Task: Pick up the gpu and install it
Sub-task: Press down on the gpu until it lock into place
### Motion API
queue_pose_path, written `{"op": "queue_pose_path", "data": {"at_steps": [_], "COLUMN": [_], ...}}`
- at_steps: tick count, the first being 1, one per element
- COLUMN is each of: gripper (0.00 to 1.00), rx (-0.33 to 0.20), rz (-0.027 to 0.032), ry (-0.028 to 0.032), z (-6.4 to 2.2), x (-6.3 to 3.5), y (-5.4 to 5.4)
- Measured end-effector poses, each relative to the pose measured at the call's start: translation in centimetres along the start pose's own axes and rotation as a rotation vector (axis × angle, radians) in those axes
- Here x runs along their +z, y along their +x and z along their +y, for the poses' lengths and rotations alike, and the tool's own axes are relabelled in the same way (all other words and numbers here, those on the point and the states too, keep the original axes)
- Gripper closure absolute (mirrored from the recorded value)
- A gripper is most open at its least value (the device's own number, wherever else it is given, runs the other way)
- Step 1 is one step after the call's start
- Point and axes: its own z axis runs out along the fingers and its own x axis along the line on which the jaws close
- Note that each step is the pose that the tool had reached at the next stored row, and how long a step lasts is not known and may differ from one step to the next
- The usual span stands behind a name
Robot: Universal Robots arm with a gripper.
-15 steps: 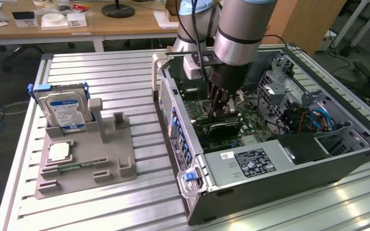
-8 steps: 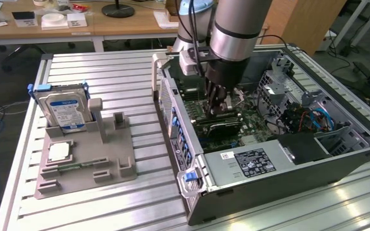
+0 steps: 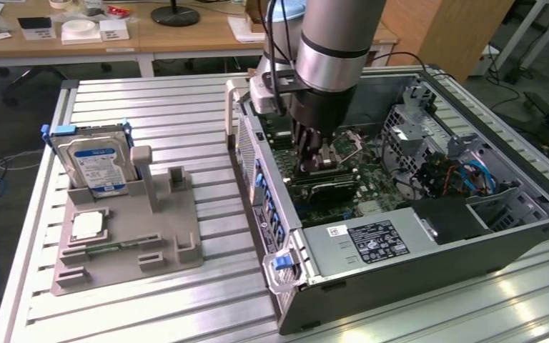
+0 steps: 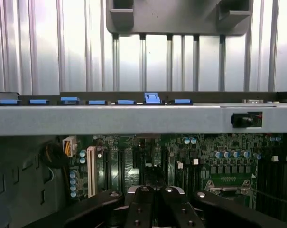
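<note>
Your gripper [image 3: 314, 161] is closed, low inside the open computer case [image 3: 427, 246] at frame centre, pressing the gpu [image 3: 337, 191] down at the motherboard [image 4: 214, 161]; seating looks nearly finished, full insertion unconfirmed.

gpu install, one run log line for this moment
gripper: shut, inside computer case over motherboard | gpu: grip unconfirmed | hard drive: on holder
</note>
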Motion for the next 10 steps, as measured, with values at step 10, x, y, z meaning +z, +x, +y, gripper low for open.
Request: {"op": "queue_pose_path", "data": {"at_steps": [10], "gripper": [0.89], "rx": [-0.001], "rz": [0.0012], "ry": [-0.0002], "z": [1.18], "x": [-0.02], "y": [0.17]}}
